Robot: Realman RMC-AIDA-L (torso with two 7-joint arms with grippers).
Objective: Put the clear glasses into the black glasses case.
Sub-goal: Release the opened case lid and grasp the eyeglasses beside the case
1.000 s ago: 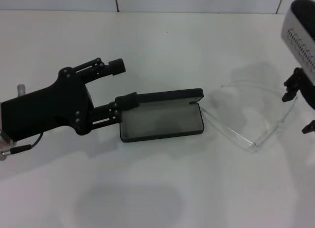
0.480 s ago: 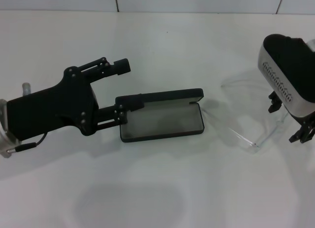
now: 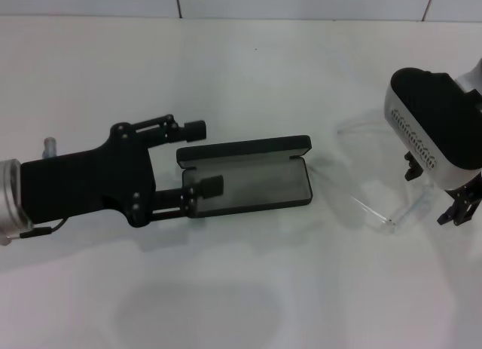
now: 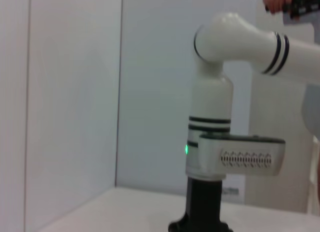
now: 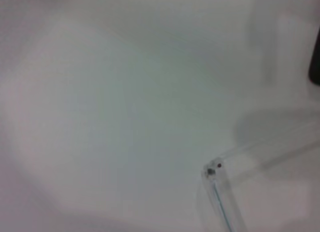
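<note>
We see the black glasses case (image 3: 248, 179) lying open on the white worktop (image 3: 248, 70), our left tool (image 3: 202, 157) released, its fingers straddling the case's left end. The clear glasses (image 3: 384, 213) lie right of the case, with our right tool (image 3: 435, 189) released over their right side.

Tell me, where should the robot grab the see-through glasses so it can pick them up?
Probably at the front lens of the clear glasses, coming down from above. The glasses lie open on the white table, their thin arms reaching toward the black glasses case, and those look bendy. The front is the sturdier part. The right gripper hangs right over that end, fingers apart.
</note>
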